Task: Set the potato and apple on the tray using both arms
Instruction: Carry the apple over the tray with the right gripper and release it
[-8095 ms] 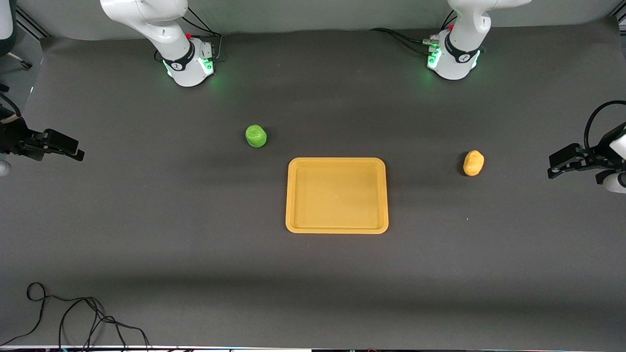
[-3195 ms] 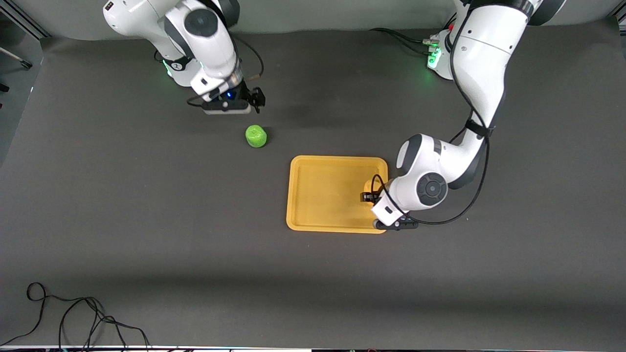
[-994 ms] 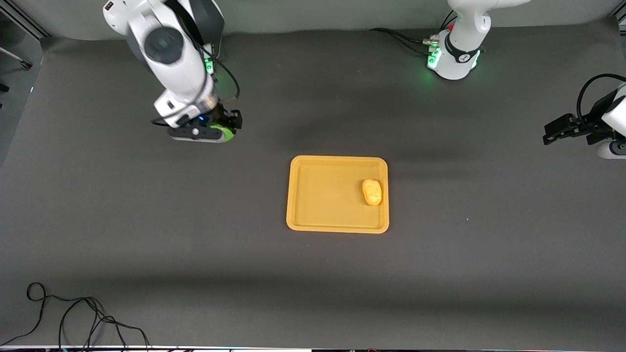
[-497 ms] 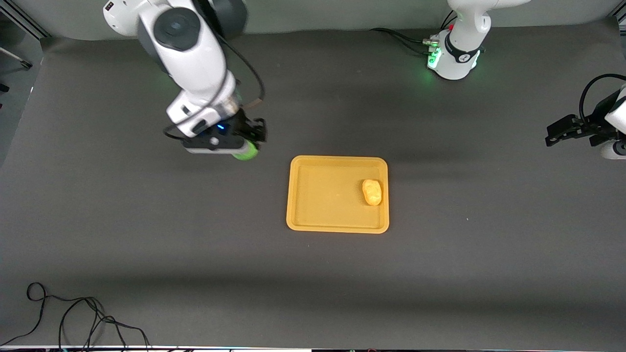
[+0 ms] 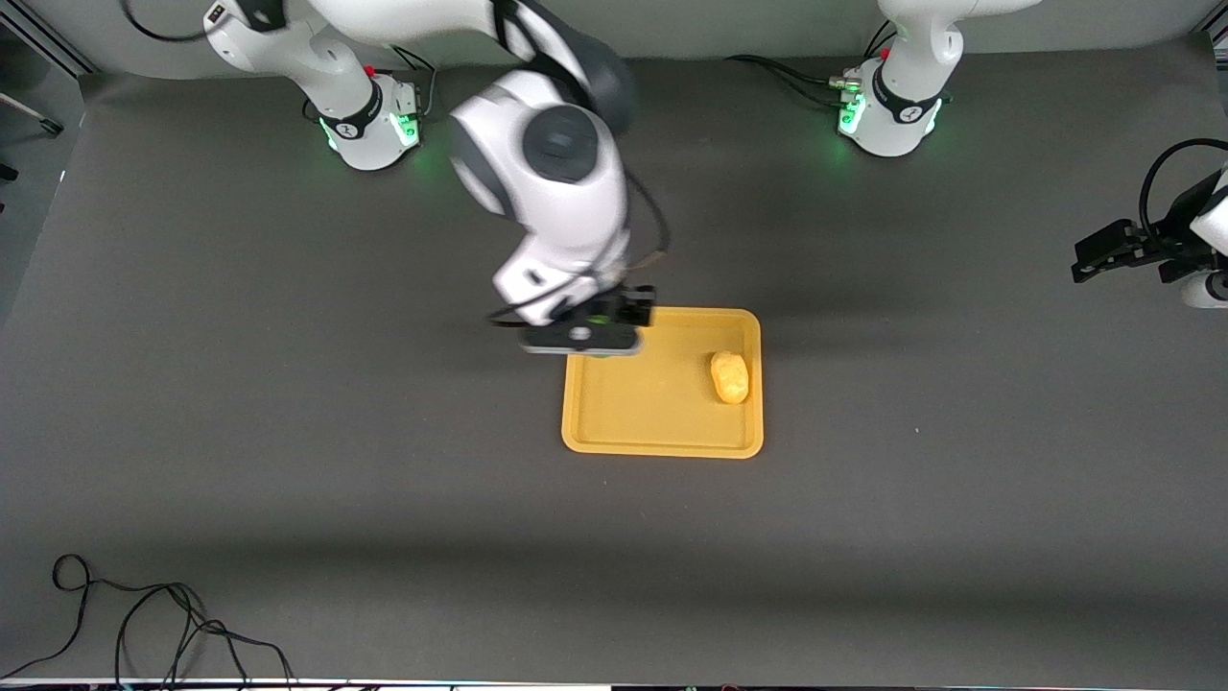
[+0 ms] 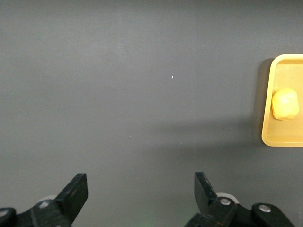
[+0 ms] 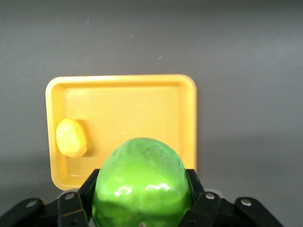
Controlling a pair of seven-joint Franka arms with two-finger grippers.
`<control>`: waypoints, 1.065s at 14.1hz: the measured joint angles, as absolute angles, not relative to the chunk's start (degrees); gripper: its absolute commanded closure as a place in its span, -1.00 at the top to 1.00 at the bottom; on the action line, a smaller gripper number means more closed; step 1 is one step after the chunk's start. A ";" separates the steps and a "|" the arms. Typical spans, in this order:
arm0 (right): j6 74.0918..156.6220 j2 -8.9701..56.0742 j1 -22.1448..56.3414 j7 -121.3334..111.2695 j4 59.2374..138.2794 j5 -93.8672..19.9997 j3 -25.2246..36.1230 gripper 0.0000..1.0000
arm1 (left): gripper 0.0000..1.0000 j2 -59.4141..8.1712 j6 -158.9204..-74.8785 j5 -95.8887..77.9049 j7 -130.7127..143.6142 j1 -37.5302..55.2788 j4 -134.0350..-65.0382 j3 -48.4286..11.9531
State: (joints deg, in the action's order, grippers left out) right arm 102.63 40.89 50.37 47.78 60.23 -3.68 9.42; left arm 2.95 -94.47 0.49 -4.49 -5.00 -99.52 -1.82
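Note:
The orange-yellow tray (image 5: 652, 408) lies mid-table with the yellow-orange potato (image 5: 730, 376) in it, near the rim toward the left arm's end. My right gripper (image 5: 600, 331) hangs over the tray's corner nearest the right arm's base. It is shut on the green apple (image 7: 142, 182), which the hand almost hides in the front view. The right wrist view shows the tray (image 7: 132, 104) and potato (image 7: 71, 137) below the apple. My left gripper (image 5: 1089, 264) waits open and empty at the left arm's end of the table; its view shows open fingers (image 6: 78, 189), the tray rim (image 6: 284, 59) and the potato (image 6: 284, 104).
A black cable (image 5: 144, 624) lies coiled at the table's near corner at the right arm's end. The two arm bases (image 5: 369, 125) (image 5: 887, 115) stand along the table's edge farthest from the front camera. A dark grey mat covers the table.
My right gripper has carried the apple from the right arm's end of the table to over the tray's corner. The left arm has hardly moved. The potato stays in the tray.

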 measured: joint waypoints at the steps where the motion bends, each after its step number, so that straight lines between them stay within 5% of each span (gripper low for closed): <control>1: 104.54 43.83 51.64 49.52 59.34 -3.68 9.41 -0.16 | 0.99 3.01 -94.34 0.49 -4.46 -5.00 -99.15 -1.83; 12: 121.62 60.63 52.39 52.35 58.17 -3.67 9.42 -0.11 | 1.00 3.39 -91.22 0.44 -4.69 -5.69 -97.77 -1.43; 14: 121.75 61.36 52.43 52.57 57.99 -3.67 9.42 0.99 | 1.00 3.67 -90.55 0.43 -4.69 -5.73 -97.52 -1.26; 15: 121.76 61.53 52.42 52.71 57.99 -3.67 9.42 1.00 | 1.00 3.73 -90.55 0.43 -4.69 -5.74 -97.20 -1.25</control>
State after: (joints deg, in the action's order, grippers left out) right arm 121.76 61.53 52.42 52.71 57.99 -3.67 9.42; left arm 3.73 -90.55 0.43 -4.69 -5.74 -97.20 -1.25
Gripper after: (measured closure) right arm 0.251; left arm 0.000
